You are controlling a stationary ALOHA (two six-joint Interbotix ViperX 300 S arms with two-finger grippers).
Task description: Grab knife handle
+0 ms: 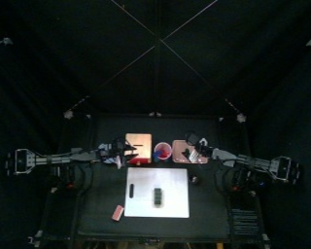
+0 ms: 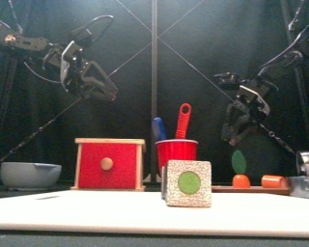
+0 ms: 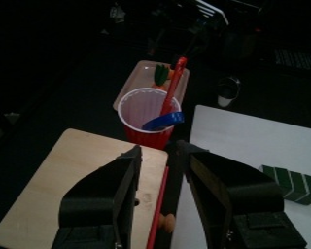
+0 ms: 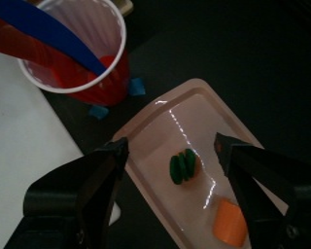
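A red cup [image 2: 177, 151] stands on the bench [image 2: 144, 214] between a red box [image 2: 108, 163] and a pink tray [image 4: 197, 156], and two handles stick up out of it, one red [image 2: 183, 120] and one blue [image 2: 158, 128]; I cannot tell which one is the knife. The left gripper [image 3: 169, 160] hangs over the box beside the cup, its jaws a little apart and holding nothing. The right gripper [image 4: 175, 156] hangs over the tray with its jaws wide apart, also empty.

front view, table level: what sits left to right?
Grey bowl → red box with a round knob → red cup holding a blue and a red utensil → orange pieces on the tray → metal object at the right edge.
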